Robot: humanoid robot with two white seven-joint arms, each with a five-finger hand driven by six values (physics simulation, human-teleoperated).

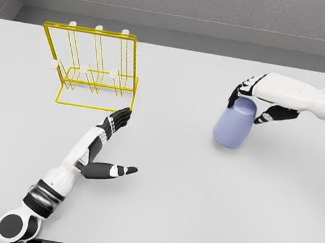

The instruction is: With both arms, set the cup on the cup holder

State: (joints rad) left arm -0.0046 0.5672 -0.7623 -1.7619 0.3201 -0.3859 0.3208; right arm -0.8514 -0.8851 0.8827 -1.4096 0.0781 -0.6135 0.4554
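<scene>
A white table (197,214) carries a yellow wire cup holder (90,69) at its back left.

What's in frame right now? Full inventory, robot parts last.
cup: 1, pale lavender-blue, right half of the table, tilted and held by its upper end
cup holder: 1, yellow wire rack with white-tipped pegs, upright on the left half of the table, nothing hanging on it
table: 1, white, fills most of the view, grey walls behind
left hand: 1, white with black fingers, open and flat, fingertips reaching to the front right corner of the cup holder, holding nothing
right hand: 1, white with black fingers, comes in from the right edge, closed around the cup
</scene>
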